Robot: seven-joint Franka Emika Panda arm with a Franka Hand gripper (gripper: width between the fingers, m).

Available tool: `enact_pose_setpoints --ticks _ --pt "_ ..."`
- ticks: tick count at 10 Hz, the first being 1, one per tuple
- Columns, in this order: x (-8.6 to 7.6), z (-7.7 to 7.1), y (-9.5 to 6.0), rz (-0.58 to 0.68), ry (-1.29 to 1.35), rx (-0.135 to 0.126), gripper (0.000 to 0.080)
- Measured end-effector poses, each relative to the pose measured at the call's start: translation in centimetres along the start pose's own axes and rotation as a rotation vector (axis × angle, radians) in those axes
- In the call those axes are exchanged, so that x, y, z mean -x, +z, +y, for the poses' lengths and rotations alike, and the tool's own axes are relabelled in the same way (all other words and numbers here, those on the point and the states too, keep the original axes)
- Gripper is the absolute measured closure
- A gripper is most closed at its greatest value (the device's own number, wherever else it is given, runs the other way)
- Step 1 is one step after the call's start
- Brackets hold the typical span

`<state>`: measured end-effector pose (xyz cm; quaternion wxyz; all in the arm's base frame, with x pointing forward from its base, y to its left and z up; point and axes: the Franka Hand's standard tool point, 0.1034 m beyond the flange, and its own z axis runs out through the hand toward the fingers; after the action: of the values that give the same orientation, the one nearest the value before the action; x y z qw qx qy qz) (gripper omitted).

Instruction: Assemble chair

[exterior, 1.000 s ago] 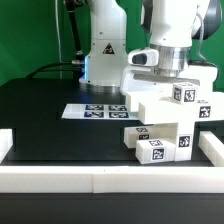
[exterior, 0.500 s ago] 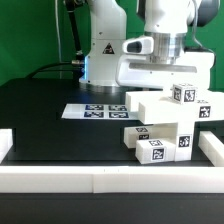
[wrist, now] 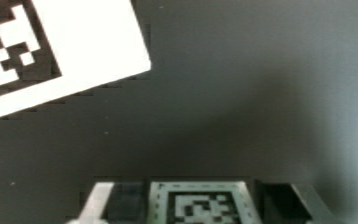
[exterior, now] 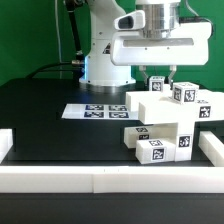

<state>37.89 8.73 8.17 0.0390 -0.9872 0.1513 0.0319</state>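
- I have the gripper behind the chair, fingers pressed nearly together, pinching what looks like a small tagged cube
- The chair's white blocks sit stacked on the black counter at the exterior view's right, beside the marker board
- My read: a fitting step; next I must line that part up over the top block and lower gently

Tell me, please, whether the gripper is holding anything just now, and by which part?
Yes: the gripper is shut on a small white tagged chair part, gripped at its top, lifted behind the chair assembly.
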Motion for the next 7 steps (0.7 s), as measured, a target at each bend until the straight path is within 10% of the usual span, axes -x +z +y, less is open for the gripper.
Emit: enact_pose_setpoints --ticks 4,7 --pt "0.0 0.1 0.1 -0.003 0.000 0.004 0.0517" --pt "-2.3 1.0 -2.8 -0.012 -0.056 0.008 0.0517"
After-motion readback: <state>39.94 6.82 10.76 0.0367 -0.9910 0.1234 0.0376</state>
